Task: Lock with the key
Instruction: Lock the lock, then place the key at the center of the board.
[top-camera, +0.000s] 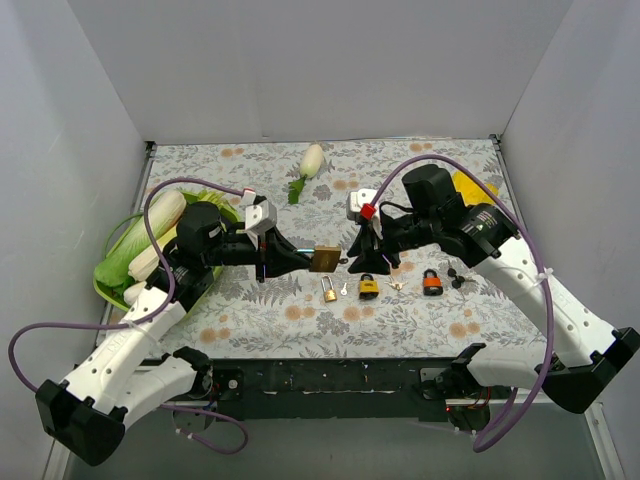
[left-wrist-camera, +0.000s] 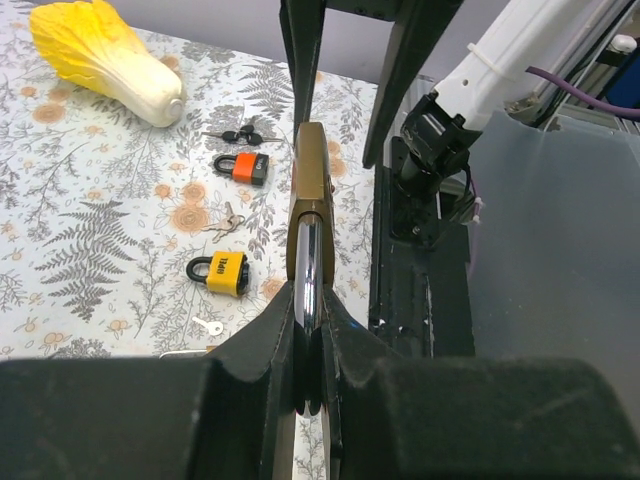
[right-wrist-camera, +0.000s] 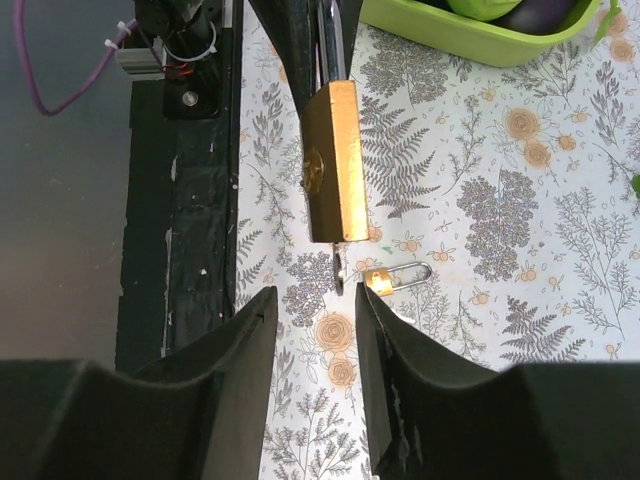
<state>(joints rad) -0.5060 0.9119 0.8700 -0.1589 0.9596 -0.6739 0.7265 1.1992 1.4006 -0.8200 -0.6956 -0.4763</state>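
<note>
A large brass padlock (top-camera: 324, 259) hangs in the air at mid-table. My left gripper (left-wrist-camera: 310, 300) is shut on its chrome shackle (left-wrist-camera: 308, 255), and the brass body (left-wrist-camera: 311, 170) points away from the wrist. A small key (right-wrist-camera: 340, 272) sticks out of the bottom of the padlock (right-wrist-camera: 333, 165). My right gripper (right-wrist-camera: 315, 300) faces that end. It is open, and its fingertips stop just short of the key without touching it. From above, the right gripper (top-camera: 357, 258) sits immediately right of the padlock.
On the table lie a small brass padlock (top-camera: 329, 290), a yellow padlock (top-camera: 368, 287), an orange padlock (top-camera: 432, 283) and loose keys (top-camera: 397, 286). A green basket (top-camera: 110, 285) of vegetables stands at the left. A white radish (top-camera: 312, 160) lies at the back and a yellow cabbage (left-wrist-camera: 100, 50) at the back right.
</note>
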